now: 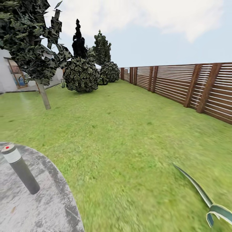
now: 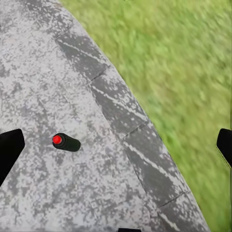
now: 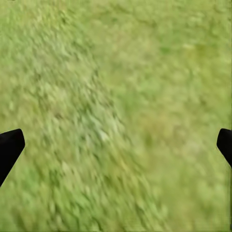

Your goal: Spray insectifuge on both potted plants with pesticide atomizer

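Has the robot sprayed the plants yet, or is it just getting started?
Just getting started. The pesticide atomizer stands untouched on the grey paving, and the left gripper hangs open above it with nothing held. The right gripper is open over the lawn. Grabbing the bottle comes next; then the robot must find both potted plants and spray them.

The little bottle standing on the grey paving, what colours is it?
The pesticide atomizer has a red top and a greenish-black body, clearest in the left wrist view.
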You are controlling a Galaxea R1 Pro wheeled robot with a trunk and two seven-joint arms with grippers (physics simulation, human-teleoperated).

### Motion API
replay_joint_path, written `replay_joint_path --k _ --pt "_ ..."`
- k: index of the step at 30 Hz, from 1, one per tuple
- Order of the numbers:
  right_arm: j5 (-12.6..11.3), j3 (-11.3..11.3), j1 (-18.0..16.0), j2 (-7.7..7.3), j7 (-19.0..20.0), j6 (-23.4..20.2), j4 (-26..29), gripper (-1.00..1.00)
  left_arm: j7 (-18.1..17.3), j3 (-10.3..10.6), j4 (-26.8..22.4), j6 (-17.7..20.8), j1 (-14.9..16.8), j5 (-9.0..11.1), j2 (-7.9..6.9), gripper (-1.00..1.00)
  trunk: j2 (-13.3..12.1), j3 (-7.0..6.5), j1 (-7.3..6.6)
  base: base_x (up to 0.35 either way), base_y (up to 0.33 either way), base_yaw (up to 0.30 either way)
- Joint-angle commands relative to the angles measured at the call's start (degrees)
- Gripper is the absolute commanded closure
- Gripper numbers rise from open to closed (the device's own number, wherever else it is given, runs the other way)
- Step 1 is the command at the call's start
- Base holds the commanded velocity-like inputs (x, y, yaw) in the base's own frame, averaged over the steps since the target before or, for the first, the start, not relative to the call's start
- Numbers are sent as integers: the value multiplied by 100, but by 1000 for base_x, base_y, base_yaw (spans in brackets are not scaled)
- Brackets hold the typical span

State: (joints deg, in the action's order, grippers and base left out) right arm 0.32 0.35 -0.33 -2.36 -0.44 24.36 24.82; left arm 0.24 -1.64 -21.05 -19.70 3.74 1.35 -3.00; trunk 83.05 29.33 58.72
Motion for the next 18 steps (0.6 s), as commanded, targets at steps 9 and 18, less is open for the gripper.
replay_joint_path --k 9,18 --pt "3 2 -2 -1 -5 16 -4 -100 2 -3 -2 -21 4 15 1 -100 3 -13 1 138 -296 268" --pt "3 1 -2 -1 -6 16 -4 -100 8 -13 -12 -22 4 15 -6 -100 3 -31 1 148 -294 268"
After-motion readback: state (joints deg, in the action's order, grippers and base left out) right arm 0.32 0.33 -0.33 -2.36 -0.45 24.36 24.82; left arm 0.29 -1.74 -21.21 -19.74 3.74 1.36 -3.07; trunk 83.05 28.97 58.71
